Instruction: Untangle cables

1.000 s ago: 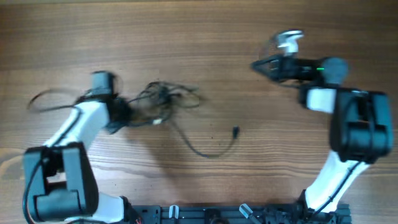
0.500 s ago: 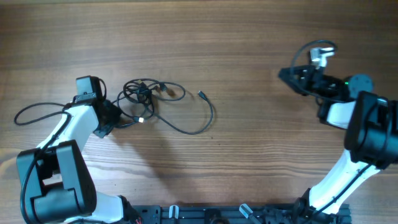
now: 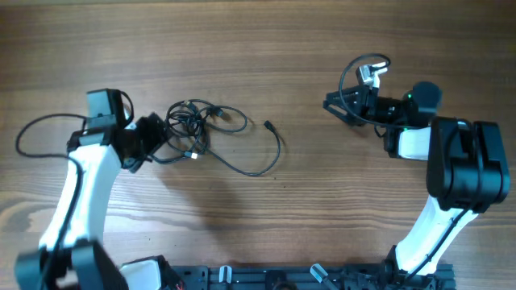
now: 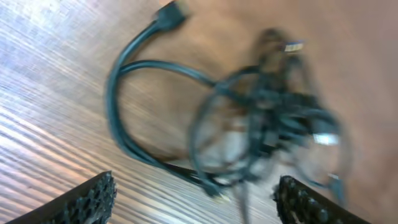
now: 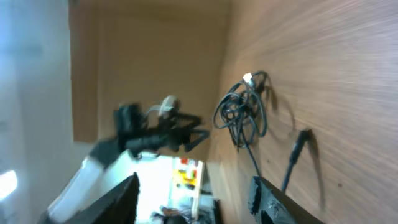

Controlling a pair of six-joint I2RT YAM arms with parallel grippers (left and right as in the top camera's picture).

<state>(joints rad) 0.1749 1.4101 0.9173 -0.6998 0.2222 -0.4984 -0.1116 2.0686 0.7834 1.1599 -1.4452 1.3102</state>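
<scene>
Just left of the thin black cables (image 3: 192, 122), bundled on the wooden table (image 3: 258, 40), the left gripper (image 3: 151, 137) was held wide and empty. Well right of them, the right gripper (image 3: 332, 105) was parted, holding nothing. Untangling was judged barely begun; a loose end must next be gripped.

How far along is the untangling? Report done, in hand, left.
Done: one cord trails loose from the bundle, its plug free on the table. In hand: nothing; the left gripper sits open beside the bundle, the right gripper open, well apart. Left: the bundle itself is knotted.
</scene>
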